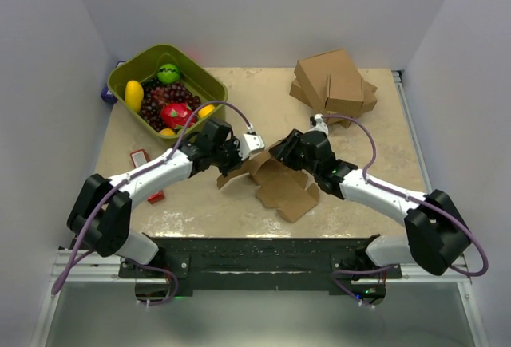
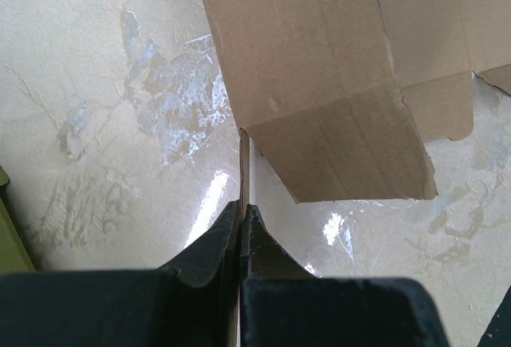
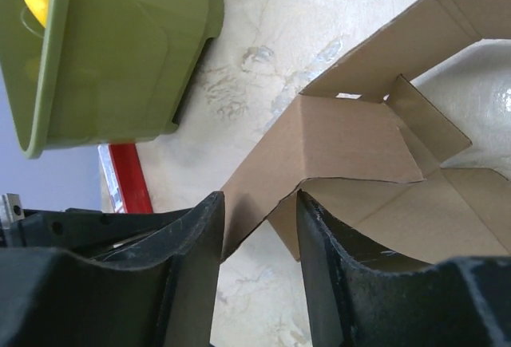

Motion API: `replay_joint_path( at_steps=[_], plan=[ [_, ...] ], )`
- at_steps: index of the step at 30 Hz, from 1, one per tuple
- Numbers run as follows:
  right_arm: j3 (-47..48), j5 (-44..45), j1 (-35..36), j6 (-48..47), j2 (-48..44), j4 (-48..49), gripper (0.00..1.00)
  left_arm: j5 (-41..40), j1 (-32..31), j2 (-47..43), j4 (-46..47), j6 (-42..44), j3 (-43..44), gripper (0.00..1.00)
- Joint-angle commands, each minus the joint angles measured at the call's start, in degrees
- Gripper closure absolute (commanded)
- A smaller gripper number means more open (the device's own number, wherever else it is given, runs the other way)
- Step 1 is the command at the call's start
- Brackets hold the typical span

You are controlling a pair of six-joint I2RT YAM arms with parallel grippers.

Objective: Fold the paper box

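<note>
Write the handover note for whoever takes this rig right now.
Left gripper: shut, pinching a thin edge of the paper box.
Right gripper: fingers apart, straddling a raised flap, not clamped.
Box: middle of the table, between both arms.
Done: some panels lifted along their creases.
Left: raise the walls and tuck the flaps; the box is not closed.

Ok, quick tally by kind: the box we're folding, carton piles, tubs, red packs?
Paper box: 1
Pile of brown cartons: 1
Green tub: 1
Red pack: 1, partly hidden
Total: 4
</note>
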Motion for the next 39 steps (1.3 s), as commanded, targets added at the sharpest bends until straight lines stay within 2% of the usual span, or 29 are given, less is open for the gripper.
replay_joint_path(
  at_steps=[1, 5, 19, 21, 26, 27, 29, 30, 32, 33, 36, 39],
  plan=[
    [-1.3, 2.7, -0.1, 1.03, -0.13, 4.71, 0.58, -0.29, -0.37, 0.59, 2.24, -0.05, 0.78, 1.0],
    [-2.62, 3.49, -0.19, 1.3, 0.48, 6.12, 0.66, 0.58, -0.28, 1.21, 2.24, -1.37, 1.57, 1.0],
    [-9.48, 6.31, -0.19, 4.9, 2.68, 15.08, 0.73, 4.01, -0.28, 4.02, 1.36, -4.19, 3.86, 1.0],
    [-9.92, 6.66, -0.19, 5.25, 2.59, 15.7, 0.77, 4.1, -0.28, 4.28, 1.27, -4.89, 4.12, 1.0],
    [-10.01, 7.89, -0.1, 5.61, 2.42, 15.79, 0.81, 5.42, -0.2, 4.2, 1.18, -5.86, 4.65, 0.79],
    [-10.01, 8.15, -0.1, 5.61, 2.68, 15.79, 0.82, 5.51, -0.28, 4.2, 1.18, -5.94, 4.74, 0.7],
    [-9.74, 8.24, -0.1, 5.69, 2.94, 15.79, 0.83, 6.03, -0.2, 4.02, 1.27, -6.21, 4.74, 0.63],
    [-9.66, 8.33, -0.19, 5.78, 3.29, 15.79, 0.84, 6.12, -0.11, 3.85, 1.18, -6.3, 4.74, 0.56],
    [-9.57, 8.5, -0.19, 6.04, 3.73, 15.79, 0.86, 6.56, -0.11, 3.5, 1.27, -6.47, 4.83, 0.47],
    [-9.57, 8.5, -0.19, 6.13, 3.99, 15.79, 0.86, 6.74, -0.02, 3.23, 1.27, -6.47, 4.83, 0.38],
    [-9.57, 8.68, -0.19, 6.66, 4.17, 15.52, 0.88, 7.44, 0.24, 1.83, 1.53, -6.47, 4.57, 0.3],
    [-9.57, 9.03, -0.1, 6.66, 4.17, 15.17, 0.9, 7.97, 0.77, -0.11, 1.89, -7.08, 3.95, 0.27]
  ],
)
